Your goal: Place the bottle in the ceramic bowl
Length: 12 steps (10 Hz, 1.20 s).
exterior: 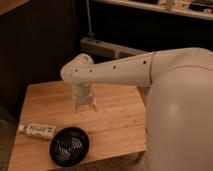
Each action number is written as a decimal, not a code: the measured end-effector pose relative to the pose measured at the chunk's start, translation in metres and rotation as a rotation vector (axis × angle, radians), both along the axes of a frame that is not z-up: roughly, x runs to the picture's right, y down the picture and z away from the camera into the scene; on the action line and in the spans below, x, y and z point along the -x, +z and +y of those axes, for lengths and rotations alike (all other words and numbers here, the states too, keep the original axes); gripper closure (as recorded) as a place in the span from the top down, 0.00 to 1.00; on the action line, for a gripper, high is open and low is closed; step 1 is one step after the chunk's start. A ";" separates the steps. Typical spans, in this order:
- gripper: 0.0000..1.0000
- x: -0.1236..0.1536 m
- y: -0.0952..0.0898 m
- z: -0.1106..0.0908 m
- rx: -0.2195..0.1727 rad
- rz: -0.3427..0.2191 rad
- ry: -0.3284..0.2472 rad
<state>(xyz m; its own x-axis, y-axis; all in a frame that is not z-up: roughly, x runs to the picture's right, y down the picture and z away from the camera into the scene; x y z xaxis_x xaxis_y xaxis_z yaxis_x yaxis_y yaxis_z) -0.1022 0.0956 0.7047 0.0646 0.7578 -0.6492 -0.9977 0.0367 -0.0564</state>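
A small whitish bottle (37, 130) with a dark-printed label lies on its side near the left edge of the wooden table (115, 120). A round black ceramic bowl (69, 146) with faint rings inside sits just right of the bottle, near the table's front edge, and holds nothing. My gripper (84, 106) hangs from the white arm above the middle of the table, behind and to the right of both, with its fingers pointing down and slightly apart. It holds nothing.
My large white arm (150, 70) and body fill the right side of the view. A dark wall and a shelf unit (150, 10) stand behind the table. A grey ledge (107, 48) runs behind the arm.
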 end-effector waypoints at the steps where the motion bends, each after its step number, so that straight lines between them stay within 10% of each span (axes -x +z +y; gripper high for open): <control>1: 0.65 0.000 0.002 -0.004 -0.024 -0.019 -0.001; 6: 0.65 -0.019 0.047 -0.066 -0.214 -0.338 0.007; 12: 0.65 0.072 0.050 -0.091 -0.218 -0.816 -0.039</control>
<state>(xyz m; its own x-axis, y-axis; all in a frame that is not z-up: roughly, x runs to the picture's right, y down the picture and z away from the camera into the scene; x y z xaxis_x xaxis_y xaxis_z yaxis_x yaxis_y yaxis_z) -0.1744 0.0048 0.7548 0.4785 0.8482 -0.2270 -0.6449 0.1640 -0.7465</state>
